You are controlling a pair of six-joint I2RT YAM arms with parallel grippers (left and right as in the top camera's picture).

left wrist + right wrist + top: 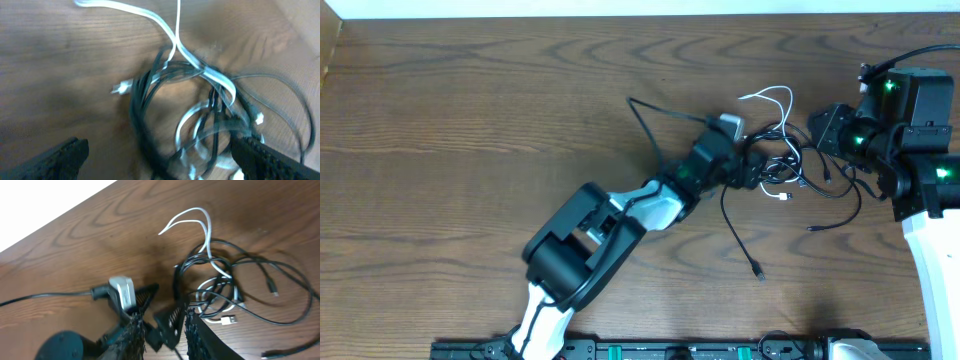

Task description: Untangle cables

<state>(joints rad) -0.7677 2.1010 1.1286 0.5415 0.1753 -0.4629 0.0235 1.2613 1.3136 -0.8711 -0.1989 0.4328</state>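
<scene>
As left claw (160, 152) gapes, its arm (640, 205) reaches over cables (136, 107)

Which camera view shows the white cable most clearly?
The right wrist view: the white cable is sharp and large, free ends included. The overhead view shows it only small; the left wrist view shows it close but blurred.

From overhead, looks straight down on the whole table (470, 100) from well above, far edge along the top. From the left wrist, peers down past the left gripper (159, 145), very near the cables (220, 80), blurred. From the right wrist, looks past the right gripper (164, 315) from farther back, slanted toward the far edge. Shares across all three the cables, right of the table's middle.
</scene>
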